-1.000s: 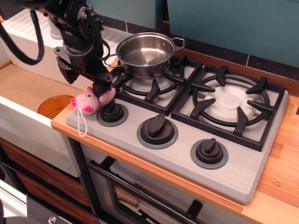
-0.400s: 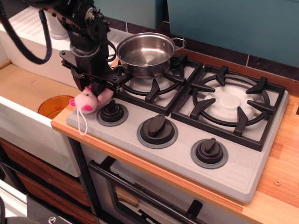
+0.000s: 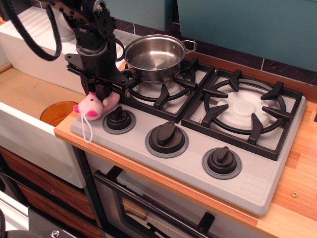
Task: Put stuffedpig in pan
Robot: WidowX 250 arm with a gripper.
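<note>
The stuffedpig is a small pale-pink plush with a darker snout. It lies on the front left corner of the grey stove top, and its white string loop hangs over the edge. My gripper points down right over the pig's back. Its black fingers are slightly apart and touch or straddle the plush, which still rests on the stove. The pan is shiny steel with wire loop handles. It stands empty on the back left burner, just behind and to the right of the gripper.
Three black knobs line the stove front, the left one right beside the pig. Black grates cover the burners. A white sink with an orange disc lies to the left. A teal wall is behind.
My gripper has stayed over the pig, while its fingers have moved closer together. The pig has barely moved and still lies on the stove corner.
</note>
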